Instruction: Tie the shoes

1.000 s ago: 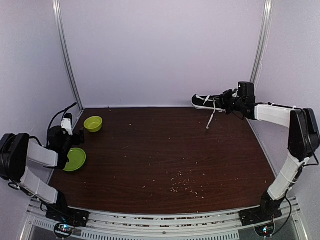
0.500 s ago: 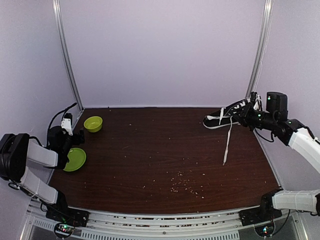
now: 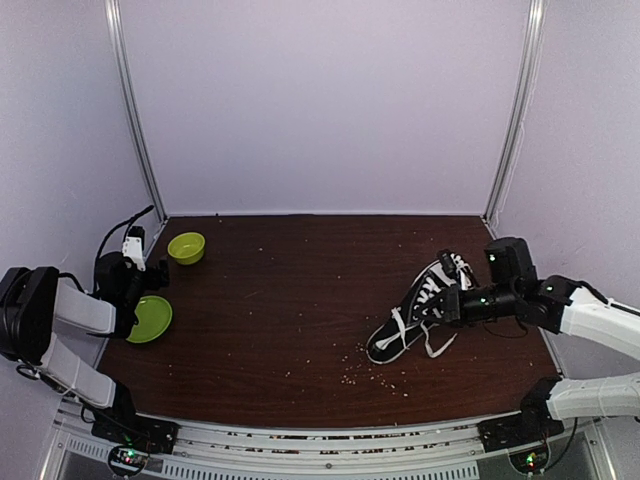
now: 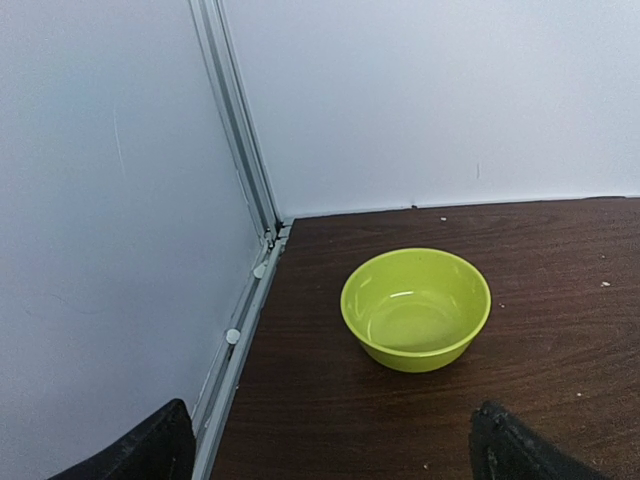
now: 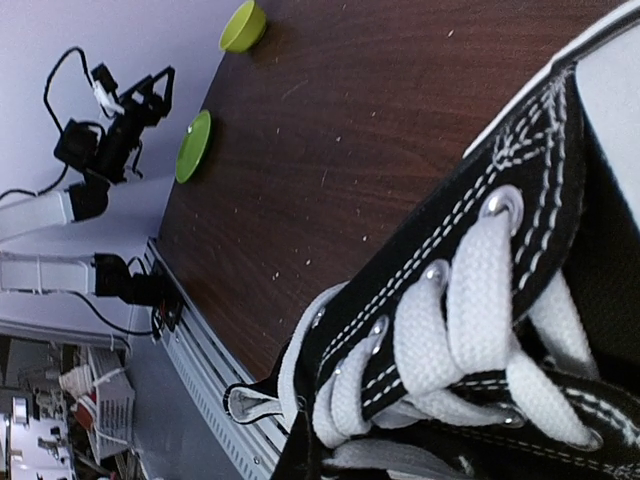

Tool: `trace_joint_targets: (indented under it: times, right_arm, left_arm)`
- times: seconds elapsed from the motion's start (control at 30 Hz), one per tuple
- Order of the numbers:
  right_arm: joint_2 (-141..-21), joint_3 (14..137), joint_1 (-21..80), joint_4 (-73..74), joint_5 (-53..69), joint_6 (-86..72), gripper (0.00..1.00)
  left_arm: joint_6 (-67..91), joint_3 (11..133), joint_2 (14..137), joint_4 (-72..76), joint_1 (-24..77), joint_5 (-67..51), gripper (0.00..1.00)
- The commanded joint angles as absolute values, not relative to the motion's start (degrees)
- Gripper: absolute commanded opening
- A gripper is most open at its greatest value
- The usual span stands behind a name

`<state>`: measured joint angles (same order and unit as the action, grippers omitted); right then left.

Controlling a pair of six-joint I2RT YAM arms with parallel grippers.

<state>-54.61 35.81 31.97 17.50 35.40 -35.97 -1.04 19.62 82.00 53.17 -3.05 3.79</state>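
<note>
Step in hand: positioning. Right jaws clamped shut on the sneaker [image 3: 408,320] at its toe end; heel down on the bench [image 3: 300,290] near-right, toe tipped up. Laces [image 3: 433,345] loose. Left jaws wide apart, idle by the green bowl [image 4: 415,308]. Next: set it flat, release, grab lace ends.

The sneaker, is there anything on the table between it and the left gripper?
Nothing visible. The sneaker is at the right, held by the right gripper. The left gripper sits far left, open. The green bowl and green plate lie close by it, off the straight path. Only bare table lies between.
</note>
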Motion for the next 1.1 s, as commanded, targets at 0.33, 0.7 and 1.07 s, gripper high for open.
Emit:
trace_joint_targets:
  times: [0.33, 0.7, 1.07]
  right_arm:
    - [-90.75, 54.86, 43.03, 8.22, 46.74, -16.24, 0.0]
    - [-76.05, 46.79, 44.69, 16.67, 18.11, -16.8, 0.68]
    - [-78.32, 46.03, 61.39, 14.71, -0.23, -44.15, 0.65]
  left_arm:
    - [-1.61, 19.68, 81.55, 56.6, -3.34, 3.25, 0.98]
    - [5.96, 32.84, 64.24, 16.9, 0.73, 9.98, 0.98]
    - [23.21, 65.63, 59.63, -36.09, -1.91, -8.29, 0.98]
